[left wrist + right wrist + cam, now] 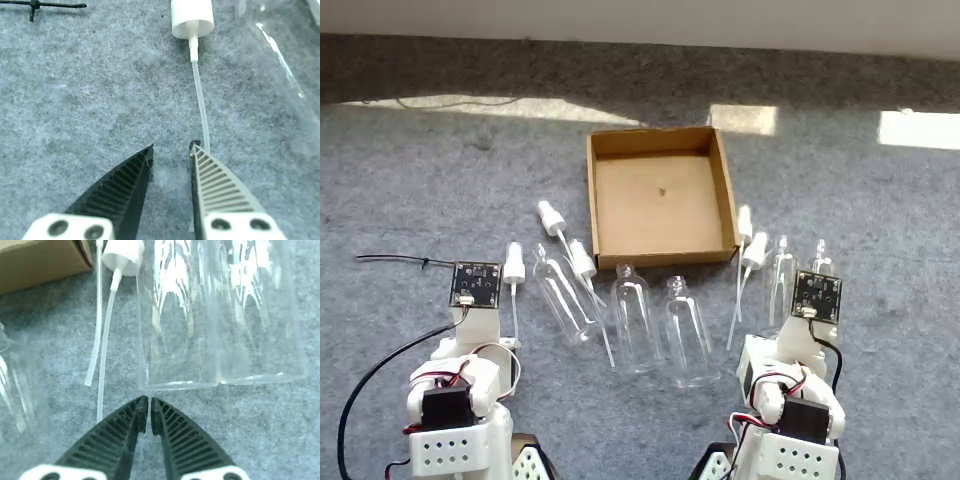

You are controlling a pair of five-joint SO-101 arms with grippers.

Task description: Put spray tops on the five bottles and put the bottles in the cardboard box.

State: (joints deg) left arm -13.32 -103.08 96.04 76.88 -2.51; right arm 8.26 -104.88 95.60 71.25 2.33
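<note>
On the grey felt table (400, 200), the cardboard box (660, 195) sits open with nothing in it. All five bottles (633, 320) lie uncapped on their sides in front of it, and the spray tops lie loose among them. No part of the task appears complete.

Left gripper (172, 150): jaws parted, nothing held, tips low over the felt. One spray top (192, 20) lies ahead of it. Its dip tube (200, 100) runs back to the tip of the pale jaw and appears to touch it.

Right gripper (148, 400): jaws drawn almost together, nothing between them. The tips sit just in front of the bases of two clear bottles (180, 315) that lie side by side, touching. Another spray top (122, 255) lies beside them, near the box corner.

Probable faults from this state:

- Closing the left jaws here would likely pinch the thin tube instead of the cap. The tube may kink, or the top may swing loose.
- The right jaws must open before any grasp. Advancing them as they are would likely shove the bottles forward.
- The bottles are round and smooth, so a glancing touch may roll one into its neighbour.
- Clear walls make bottle edges hard to judge, which risks an off-centre grip.
</note>
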